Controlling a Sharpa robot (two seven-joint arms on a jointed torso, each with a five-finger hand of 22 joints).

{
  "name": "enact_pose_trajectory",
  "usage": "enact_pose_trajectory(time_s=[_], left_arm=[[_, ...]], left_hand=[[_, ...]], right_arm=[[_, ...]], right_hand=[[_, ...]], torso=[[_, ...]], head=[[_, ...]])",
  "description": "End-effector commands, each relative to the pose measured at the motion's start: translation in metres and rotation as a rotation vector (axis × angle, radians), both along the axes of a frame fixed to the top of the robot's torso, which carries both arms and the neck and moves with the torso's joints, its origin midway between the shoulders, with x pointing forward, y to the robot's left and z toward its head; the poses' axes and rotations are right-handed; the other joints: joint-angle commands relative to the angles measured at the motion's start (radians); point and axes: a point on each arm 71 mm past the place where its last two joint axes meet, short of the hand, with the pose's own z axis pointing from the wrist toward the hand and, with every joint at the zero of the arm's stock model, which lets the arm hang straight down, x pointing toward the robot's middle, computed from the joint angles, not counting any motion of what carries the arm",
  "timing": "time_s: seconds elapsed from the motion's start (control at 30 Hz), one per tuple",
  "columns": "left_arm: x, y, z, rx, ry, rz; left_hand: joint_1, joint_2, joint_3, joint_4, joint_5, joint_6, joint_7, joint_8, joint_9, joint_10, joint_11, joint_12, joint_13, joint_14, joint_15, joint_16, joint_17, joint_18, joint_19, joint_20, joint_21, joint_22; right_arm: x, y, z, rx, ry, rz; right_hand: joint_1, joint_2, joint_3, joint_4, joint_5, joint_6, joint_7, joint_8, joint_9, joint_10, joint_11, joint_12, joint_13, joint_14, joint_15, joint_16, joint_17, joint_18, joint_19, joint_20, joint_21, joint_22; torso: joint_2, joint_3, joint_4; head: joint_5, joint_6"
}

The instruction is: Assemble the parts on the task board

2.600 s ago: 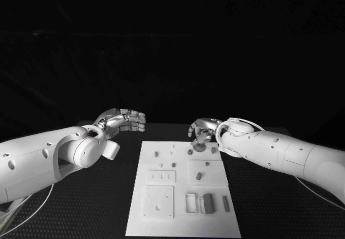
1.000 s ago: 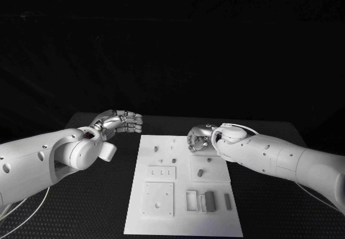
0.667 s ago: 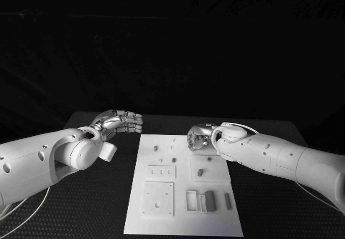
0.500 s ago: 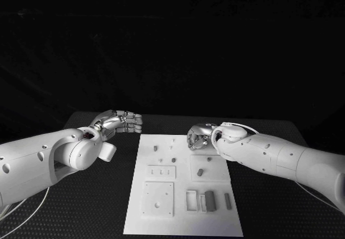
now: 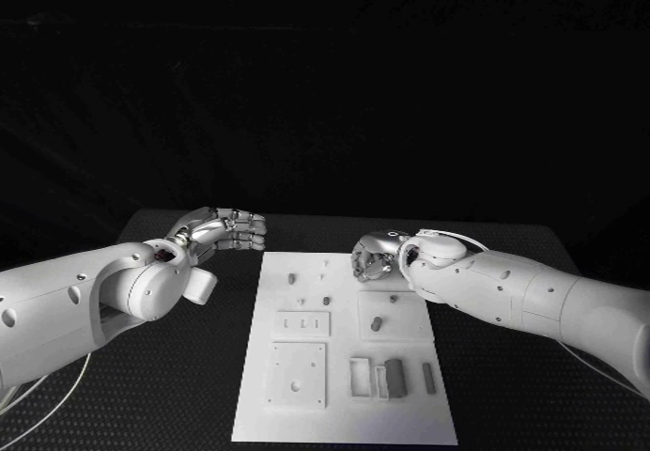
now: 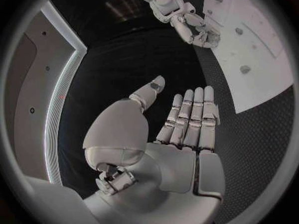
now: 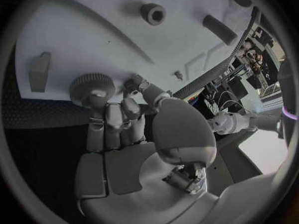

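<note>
- While its fingers curl in, the right hand [image 5: 376, 257] is at a round, knurled, gear-like part [image 7: 91, 87] but does not yet grip it, the thumb still apart from it, as the right wrist view shows; the hand hangs over the far right corner of the task board [image 5: 339, 418].
- In that wrist view the gear-like part sits at the board's edge, near a small block-shaped part [image 7: 40, 71] and apart from a ring-shaped part [image 7: 152, 13] and a short cylindrical part [image 7: 219, 29] that stand further in on the white plate.
- The left hand [image 5: 224, 228] holds nothing: in the left wrist view its fingers [image 6: 193, 115] lie straight and side by side, the thumb set apart, above the black bench [image 5: 149, 376] just beside the board's far left corner.
- On the board, the head view shows small pegs in the far rows, a raised plate with slots [image 5: 301, 325] in the middle, a square plate [image 5: 296, 376] nearer the robot, and upright rectangular parts [image 5: 394, 375] at the near right.
</note>
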Motion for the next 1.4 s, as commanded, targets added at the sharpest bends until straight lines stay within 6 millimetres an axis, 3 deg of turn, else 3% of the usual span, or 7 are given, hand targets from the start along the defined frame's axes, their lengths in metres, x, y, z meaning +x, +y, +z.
enact_pose_trajectory(time_s=[0.03, 0.2, 0.33, 0.5, 0.77, 1.4], left_arm=[[0.0, -0.003, 0.002, -0.007, -0.006, -0.021], [0.0, -0.003, 0.002, -0.007, -0.006, -0.021], [0.0, -0.002, 0.002, -0.007, -0.006, -0.02], [0.0, -0.003, 0.002, -0.007, -0.006, -0.022], [0.0, -0.003, 0.002, -0.007, -0.006, -0.022], [0.0, -0.002, 0.002, -0.007, -0.006, -0.02]], left_hand=[[-0.009, -0.003, -0.005, 0.0, -0.007, 0.008, 0.041, -0.007, -0.001, 0.009, 0.0, -0.004, -0.001, 0.005, 0.001, -0.006, 0.001, 0.017, 0.007, 0.001, -0.005, -0.002], [-0.009, -0.003, -0.005, 0.0, -0.007, 0.008, 0.041, -0.007, -0.002, 0.009, 0.0, -0.004, -0.002, 0.006, 0.001, -0.006, 0.001, 0.017, 0.007, 0.001, -0.006, -0.002], [-0.009, -0.003, -0.005, 0.0, -0.007, 0.008, 0.041, -0.007, -0.002, 0.009, 0.0, -0.004, -0.002, 0.006, 0.001, -0.006, 0.001, 0.017, 0.007, 0.001, -0.006, -0.002], [-0.009, -0.003, -0.005, -0.001, -0.007, 0.008, 0.041, -0.007, -0.002, 0.009, 0.0, -0.005, -0.002, 0.006, 0.001, -0.006, 0.001, 0.017, 0.007, 0.001, -0.006, -0.002], [-0.01, -0.002, -0.006, 0.0, -0.007, 0.008, 0.041, -0.008, -0.002, 0.009, 0.0, -0.005, -0.002, 0.006, 0.0, -0.007, 0.002, 0.017, 0.008, 0.001, -0.006, -0.002], [-0.01, -0.002, -0.007, 0.0, -0.007, 0.009, 0.04, -0.008, -0.003, 0.01, 0.0, -0.006, -0.003, 0.006, 0.0, -0.008, 0.002, 0.016, 0.008, 0.001, -0.007, -0.002]], right_arm=[[-0.004, -0.007, -0.016, -0.066, 0.056, -0.012], [-0.004, -0.006, -0.015, -0.068, 0.042, -0.013], [-0.004, -0.005, -0.014, -0.074, 0.022, -0.014], [-0.005, -0.002, -0.014, -0.076, 0.021, -0.004], [-0.005, 0.001, -0.011, -0.065, -0.018, -0.008], [-0.013, 0.018, 0.008, 0.013, -0.221, -0.022]], right_hand=[[-0.004, 0.004, 0.004, 0.0, 0.0, 0.008, 0.001, 0.005, -0.002, 0.003, -0.001, 0.004, -0.001, 0.005, -0.006, 0.004, -0.001, 0.026, 0.001, -0.005, 0.004, 0.022], [-0.002, 0.012, 0.008, 0.0, 0.0, 0.013, -0.001, 0.006, 0.0, 0.004, -0.002, 0.005, -0.003, 0.006, -0.007, 0.005, -0.001, 0.026, 0.001, -0.006, 0.006, 0.022], [-0.008, 0.049, 0.017, 0.005, 0.0, 0.033, -0.007, 0.016, 0.005, 0.006, -0.007, 0.004, -0.007, 0.007, -0.011, 0.006, -0.003, 0.026, 0.0, -0.005, 0.007, 0.021], [-0.014, 0.063, 0.022, 0.0, 0.0, 0.07, -0.02, 0.03, 0.013, 0.024, -0.02, 0.011, -0.009, 0.013, -0.022, 0.009, -0.004, 0.026, -0.002, -0.007, 0.013, 0.022], [-0.024, 0.067, 0.025, 0.002, 0.0, 0.106, -0.034, 0.045, 0.024, 0.045, -0.034, 0.021, -0.006, 0.028, -0.035, 0.013, 0.004, 0.026, 0.0, -0.009, 0.02, 0.021], [-0.03, 0.052, 0.028, 0.001, 0.0, 0.118, -0.041, 0.045, 0.029, 0.066, -0.041, 0.029, -0.004, 0.05, -0.043, 0.017, 0.014, 0.026, 0.01, -0.016, 0.027, 0.02]], torso=[[0.001, -0.0001, 0.0006], [0.003, 0.0001, 0.0011], [0.004, 0.0005, 0.0004], [0.005, -0.0003, 0.0005], [0.006, -0.001, 0.0019], [0.008, -0.0025, 0.0014]], head=[[-0.001, 0.001], [-0.001, 0.002], [-0.002, 0.003], [-0.003, 0.005], [-0.005, 0.005], [-0.001, 0.017]])
